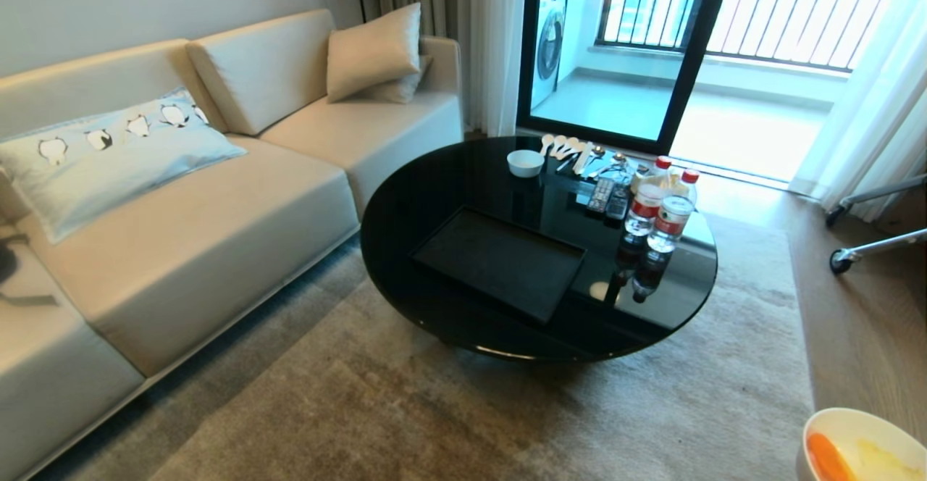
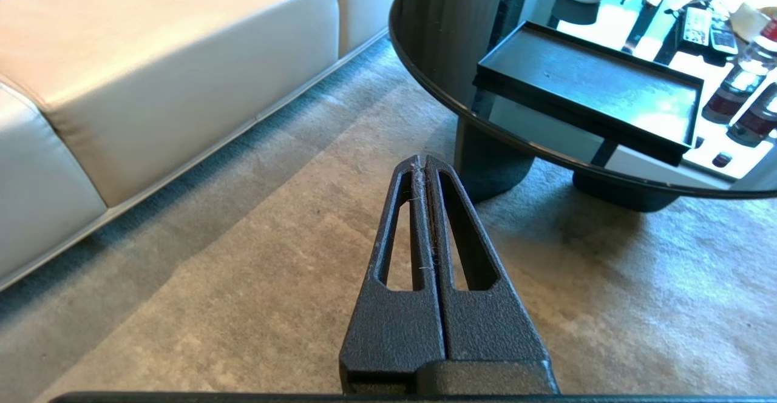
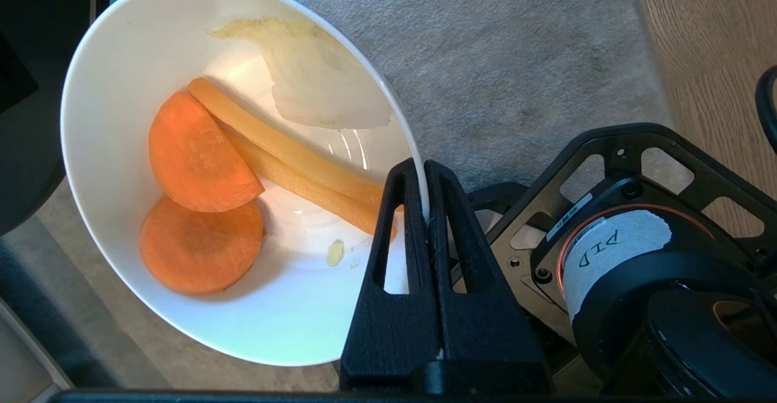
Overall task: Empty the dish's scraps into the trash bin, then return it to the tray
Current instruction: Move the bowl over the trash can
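My right gripper (image 3: 423, 169) is shut on the rim of the dish (image 3: 121, 75), a deep white bowl held over the carpet beside the robot's base. In it lie the scraps (image 3: 200, 190): two orange carrot slices, two carrot sticks and a pale leaf piece. The dish (image 1: 844, 423) also shows at the head view's lower right corner, away from the table. The black tray (image 1: 500, 260) lies bare on the round table; the left wrist view shows the tray (image 2: 589, 81) too. My left gripper (image 2: 422, 163) is shut and holds nothing, held level above the carpet. The trash bin is out of view.
On the black round table (image 1: 434, 191) stand a smaller white bowl (image 1: 525, 163), spoons (image 1: 568, 149), remote controls (image 1: 608, 198) and two water bottles (image 1: 663, 213). A beige sofa (image 1: 188, 206) runs along the left. A wheeled stand (image 1: 869, 249) is at the right, on wood floor.
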Controlling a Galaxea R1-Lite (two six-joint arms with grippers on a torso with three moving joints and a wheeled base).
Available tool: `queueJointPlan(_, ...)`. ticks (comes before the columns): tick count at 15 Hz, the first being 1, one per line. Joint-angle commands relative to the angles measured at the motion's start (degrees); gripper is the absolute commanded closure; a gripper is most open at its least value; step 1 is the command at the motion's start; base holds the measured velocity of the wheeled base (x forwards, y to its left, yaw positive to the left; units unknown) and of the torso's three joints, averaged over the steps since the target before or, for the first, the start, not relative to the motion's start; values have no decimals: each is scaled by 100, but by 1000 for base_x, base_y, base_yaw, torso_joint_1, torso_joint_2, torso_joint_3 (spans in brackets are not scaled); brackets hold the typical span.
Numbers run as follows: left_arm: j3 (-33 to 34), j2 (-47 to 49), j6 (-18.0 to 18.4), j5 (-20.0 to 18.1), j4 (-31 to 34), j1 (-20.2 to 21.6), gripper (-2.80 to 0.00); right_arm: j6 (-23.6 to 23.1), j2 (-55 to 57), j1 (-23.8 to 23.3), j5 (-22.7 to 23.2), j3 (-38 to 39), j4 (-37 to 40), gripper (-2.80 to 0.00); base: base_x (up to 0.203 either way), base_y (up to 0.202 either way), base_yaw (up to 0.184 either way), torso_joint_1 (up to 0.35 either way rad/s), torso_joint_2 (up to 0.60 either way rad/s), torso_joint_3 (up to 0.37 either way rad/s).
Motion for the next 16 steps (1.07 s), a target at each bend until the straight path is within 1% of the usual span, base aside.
queueJointPlan(1, 0, -2, -4, 2, -2, 0, 0, 40, 0, 4, -4, -3, 32, 0, 0, 0, 0, 0, 0, 0)
queueJointPlan(11, 0, -2, -4, 2, -2, 0, 0, 49, -105, 4, -4, -42, 174, 0, 0, 0, 0, 0, 0, 0)
queueJointPlan(16, 0, -2, -4, 2, -2, 0, 0, 49, -70, 12, -4, -232, 165, 0, 0, 0, 0, 0, 0, 0)
